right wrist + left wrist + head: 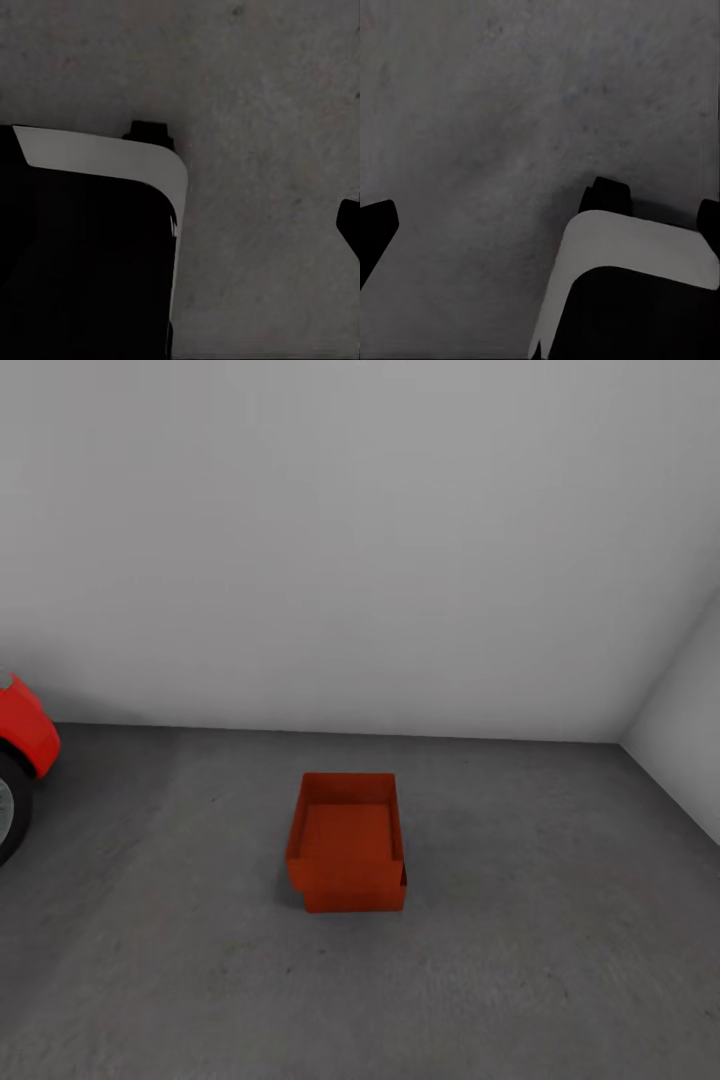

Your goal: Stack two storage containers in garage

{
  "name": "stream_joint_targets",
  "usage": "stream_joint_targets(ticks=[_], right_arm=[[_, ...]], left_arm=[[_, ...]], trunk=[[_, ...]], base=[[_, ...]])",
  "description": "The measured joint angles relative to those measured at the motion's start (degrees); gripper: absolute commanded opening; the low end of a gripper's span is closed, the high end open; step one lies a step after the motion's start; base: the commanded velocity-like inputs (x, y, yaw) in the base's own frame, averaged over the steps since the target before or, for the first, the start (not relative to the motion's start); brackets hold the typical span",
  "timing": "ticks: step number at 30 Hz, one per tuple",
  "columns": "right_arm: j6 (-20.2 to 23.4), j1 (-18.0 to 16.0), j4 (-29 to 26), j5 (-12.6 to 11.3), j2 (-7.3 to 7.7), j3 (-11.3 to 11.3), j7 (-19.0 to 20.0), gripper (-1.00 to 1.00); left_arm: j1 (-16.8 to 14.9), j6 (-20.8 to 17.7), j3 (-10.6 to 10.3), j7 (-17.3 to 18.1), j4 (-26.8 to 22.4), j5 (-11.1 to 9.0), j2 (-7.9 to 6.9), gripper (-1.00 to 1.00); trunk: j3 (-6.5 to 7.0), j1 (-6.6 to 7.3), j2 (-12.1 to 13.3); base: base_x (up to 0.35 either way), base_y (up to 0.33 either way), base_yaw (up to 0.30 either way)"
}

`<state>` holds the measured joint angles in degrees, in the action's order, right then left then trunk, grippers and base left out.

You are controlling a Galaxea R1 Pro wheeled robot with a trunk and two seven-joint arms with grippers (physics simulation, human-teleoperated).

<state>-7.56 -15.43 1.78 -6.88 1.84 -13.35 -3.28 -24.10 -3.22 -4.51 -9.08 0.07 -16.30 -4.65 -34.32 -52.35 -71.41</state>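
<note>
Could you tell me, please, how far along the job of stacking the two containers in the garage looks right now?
It looks essentially finished. On the grey concrete floor, one red-orange container sits at the bottom, and the second container rests on it, slightly offset. Nothing is in hand: both wrist views show bare concrete below the robot's base. Nothing obvious remains, except perhaps squaring the stack. The red car stands apart.

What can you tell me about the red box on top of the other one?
The top storage container is a red-orange rectangular bin that looks like smooth plastic, with no lid, plain straight walls and nothing inside. It sits upright on the bottom storage container, shifted a little so the lower one peeks out at the front and right. The pair stands on the dark grey floor, well away from the walls. Nothing else touches it.
</note>
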Motion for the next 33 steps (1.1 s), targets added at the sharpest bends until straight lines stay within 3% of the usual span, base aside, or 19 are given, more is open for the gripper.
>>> stream_joint_targets(ticks=[6, 20, 33], right_arm=[[-0.2, 3.3, 0.0, 0.3, -0.14, 0.0, 0.7, 1.0], [-0.3, 5.3, 0.0, -0.4, -0.67, 0.1, 0.7, 1.0], [-1.0, 5.3, 0.0, -0.4, -0.8, 0.1, 0.7, 1.0]], left_arm=[[1.6, 0.1, 0.0, 0.1, 0.0, -2.1, 0.2, 1.0], [2.9, 0.1, -0.1, 0.2, -0.1, -2.1, 0.17, 1.0], [2.9, 0.1, -0.1, 0.2, -0.3, -1.9, 0.38, 1.0]], trunk=[[0.0, 0.0, 0.0], [0.1, 0.0, 0.0], [1.16, 0.0, 0.0]], base=[[0.0, 0.0, 0.0], [0.0, 0.0, 0.0], [0.0, 0.0, 0.0]])
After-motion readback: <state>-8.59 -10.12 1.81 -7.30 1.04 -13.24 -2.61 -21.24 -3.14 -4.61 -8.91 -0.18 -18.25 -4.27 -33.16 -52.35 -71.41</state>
